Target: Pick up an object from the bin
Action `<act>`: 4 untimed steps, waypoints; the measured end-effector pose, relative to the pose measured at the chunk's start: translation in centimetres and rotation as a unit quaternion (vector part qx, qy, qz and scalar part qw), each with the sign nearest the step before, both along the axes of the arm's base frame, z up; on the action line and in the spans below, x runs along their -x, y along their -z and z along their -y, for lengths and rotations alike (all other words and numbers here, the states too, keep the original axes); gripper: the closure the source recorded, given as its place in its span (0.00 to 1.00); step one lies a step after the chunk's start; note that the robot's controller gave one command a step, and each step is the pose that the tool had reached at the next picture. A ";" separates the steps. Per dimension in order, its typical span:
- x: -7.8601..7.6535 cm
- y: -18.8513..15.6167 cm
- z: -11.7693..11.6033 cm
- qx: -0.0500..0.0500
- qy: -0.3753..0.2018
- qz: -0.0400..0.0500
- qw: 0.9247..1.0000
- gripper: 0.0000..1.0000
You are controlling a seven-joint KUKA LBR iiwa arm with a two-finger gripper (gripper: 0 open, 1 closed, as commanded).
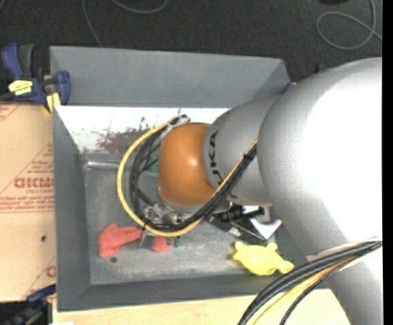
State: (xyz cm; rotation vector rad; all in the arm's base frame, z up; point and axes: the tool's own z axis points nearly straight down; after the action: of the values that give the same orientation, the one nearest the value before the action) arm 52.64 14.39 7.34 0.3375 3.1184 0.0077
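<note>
By the bin's (71, 202) lower-left corner, the gripper (154, 234) hangs over a red thing (117, 239) lying lengthwise along the lower wall; jaw opening cannot be told.

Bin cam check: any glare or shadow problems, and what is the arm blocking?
Camera view: broad glare on the silver arm, a softer sheen on its orange cover. The arm hides much of the bin's right side and shades the floor beneath it. The red lump at lower left and the yellow lump at lower right are evenly lit, without hard shadows.
</note>
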 end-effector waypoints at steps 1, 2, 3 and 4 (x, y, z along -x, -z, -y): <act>0.1 -1.7 0.0 0.000 0.000 -0.002 1.000 1.00; 0.0 -3.4 0.0 0.000 0.000 0.000 1.000 1.00; -0.1 -4.8 0.0 0.000 -0.001 0.002 1.000 1.00; 0.0 -6.0 0.0 0.000 -0.001 0.000 1.000 1.00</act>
State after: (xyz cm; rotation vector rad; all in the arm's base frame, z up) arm 52.68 14.35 13.34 0.3347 3.1190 0.0074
